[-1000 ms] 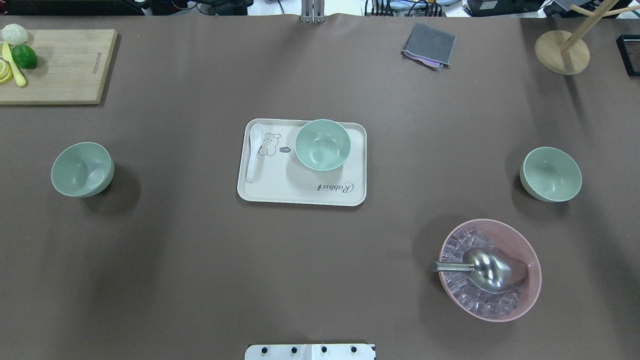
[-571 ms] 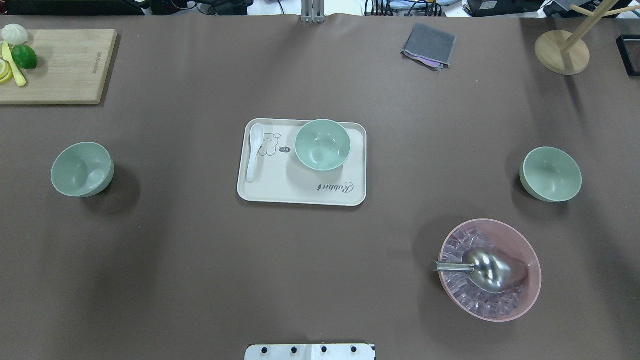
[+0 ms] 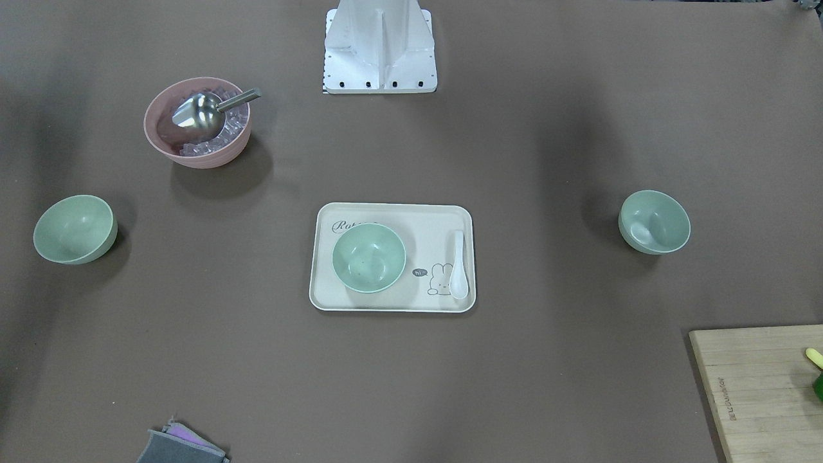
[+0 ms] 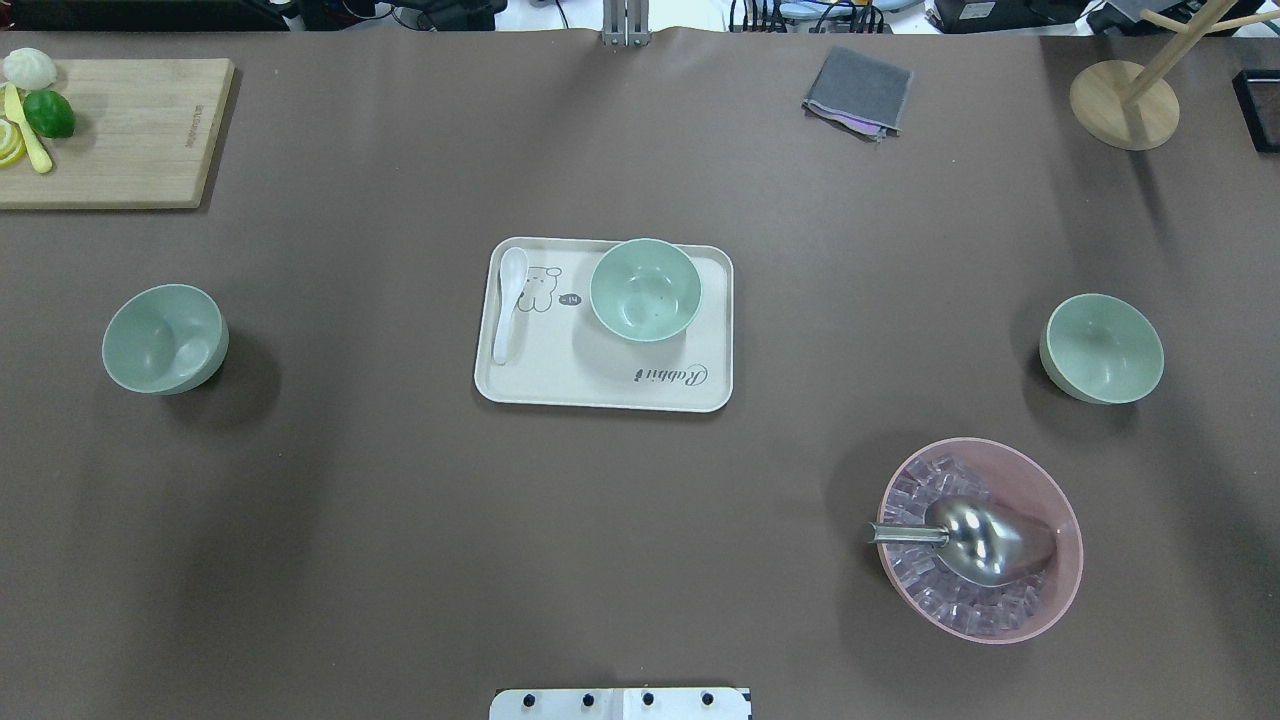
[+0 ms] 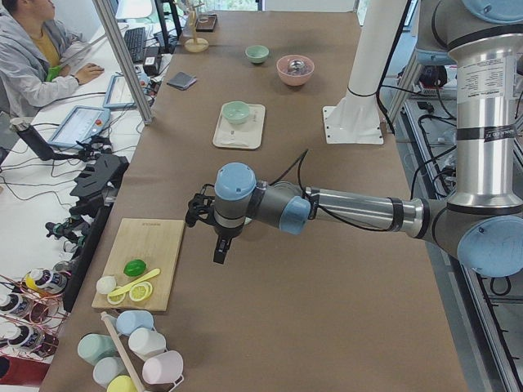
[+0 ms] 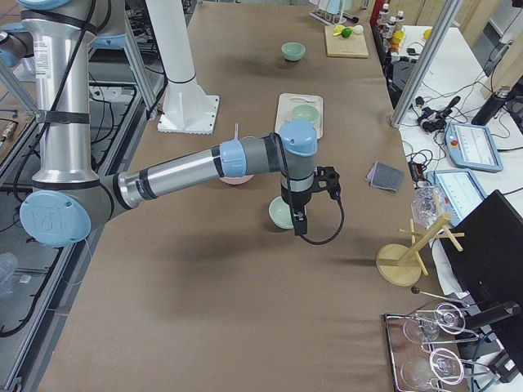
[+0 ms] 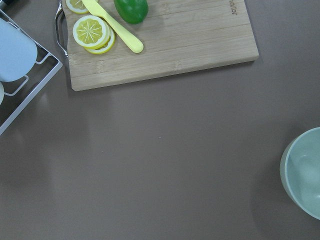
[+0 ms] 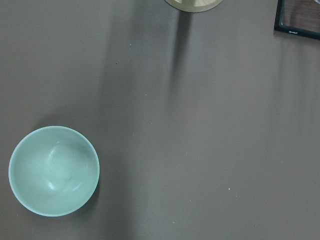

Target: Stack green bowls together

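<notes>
Unmoved since earlier: green bowls (image 4: 645, 290) spread frame-left, centre, right, outer two within arms' reach; jaws' state impossible to tell.

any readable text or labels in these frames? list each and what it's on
"Rabbit": script print on the tray.
"hi": speech bubble printed on the same tray.
Cutting board: an edge imprint, too small to read.
No other text is legible.

a robotics lab: operator (image 5: 29, 53) at tablets (image 5: 78, 126), aluminium frame post (image 5: 122, 57), control gear.
</notes>
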`<act>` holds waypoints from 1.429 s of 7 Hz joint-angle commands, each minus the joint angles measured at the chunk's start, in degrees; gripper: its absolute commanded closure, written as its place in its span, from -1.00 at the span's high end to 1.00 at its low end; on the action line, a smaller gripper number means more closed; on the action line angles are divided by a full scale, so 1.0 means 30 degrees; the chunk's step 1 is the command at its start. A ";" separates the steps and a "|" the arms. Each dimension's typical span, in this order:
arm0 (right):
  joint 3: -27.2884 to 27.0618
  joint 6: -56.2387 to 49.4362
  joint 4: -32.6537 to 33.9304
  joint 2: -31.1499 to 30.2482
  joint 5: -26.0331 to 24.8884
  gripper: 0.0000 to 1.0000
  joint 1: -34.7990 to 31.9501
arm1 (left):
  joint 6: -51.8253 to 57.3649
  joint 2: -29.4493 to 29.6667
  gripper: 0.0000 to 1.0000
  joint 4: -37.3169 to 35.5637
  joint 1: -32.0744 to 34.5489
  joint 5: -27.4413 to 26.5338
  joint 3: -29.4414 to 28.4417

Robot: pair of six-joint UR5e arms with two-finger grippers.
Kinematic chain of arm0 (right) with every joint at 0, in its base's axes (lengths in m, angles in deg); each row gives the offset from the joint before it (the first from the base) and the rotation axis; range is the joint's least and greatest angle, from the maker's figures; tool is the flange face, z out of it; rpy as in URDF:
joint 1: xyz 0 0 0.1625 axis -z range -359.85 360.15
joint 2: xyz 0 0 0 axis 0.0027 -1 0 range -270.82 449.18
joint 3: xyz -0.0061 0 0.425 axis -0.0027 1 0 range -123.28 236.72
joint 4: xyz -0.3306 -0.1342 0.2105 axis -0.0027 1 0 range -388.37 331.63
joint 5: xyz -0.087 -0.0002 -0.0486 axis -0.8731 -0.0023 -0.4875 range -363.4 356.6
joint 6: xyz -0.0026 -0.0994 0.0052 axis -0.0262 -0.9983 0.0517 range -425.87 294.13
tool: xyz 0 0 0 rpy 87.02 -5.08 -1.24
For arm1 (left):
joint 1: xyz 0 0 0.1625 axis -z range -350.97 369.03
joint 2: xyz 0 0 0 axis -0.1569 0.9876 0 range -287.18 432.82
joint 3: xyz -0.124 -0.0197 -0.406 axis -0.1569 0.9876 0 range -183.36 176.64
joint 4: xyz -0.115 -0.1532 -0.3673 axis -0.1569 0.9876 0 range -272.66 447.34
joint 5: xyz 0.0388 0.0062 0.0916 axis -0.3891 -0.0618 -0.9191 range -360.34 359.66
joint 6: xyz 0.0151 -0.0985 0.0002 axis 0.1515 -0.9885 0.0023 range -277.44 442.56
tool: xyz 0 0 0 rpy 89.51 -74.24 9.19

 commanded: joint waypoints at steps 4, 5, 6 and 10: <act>0.0118 0.0039 -0.0777 -0.0042 0.0858 1.00 0.0438 | 0.0014 0.0009 0.97 0.0108 -0.0029 0.0093 0.0002; 0.0118 0.0039 -0.0806 -0.0012 0.1241 1.00 0.0468 | 0.0043 0.0009 0.97 0.0137 -0.0029 0.0093 -0.0028; 0.0118 0.0039 -0.1444 -0.0012 0.1216 1.00 0.0817 | -0.0044 0.0067 0.97 0.0108 -0.0058 0.0122 0.0001; 0.1928 0.2365 -0.1889 0.1737 0.1071 0.99 0.3037 | -0.2638 0.1175 0.96 0.0545 -0.2333 0.0006 0.0002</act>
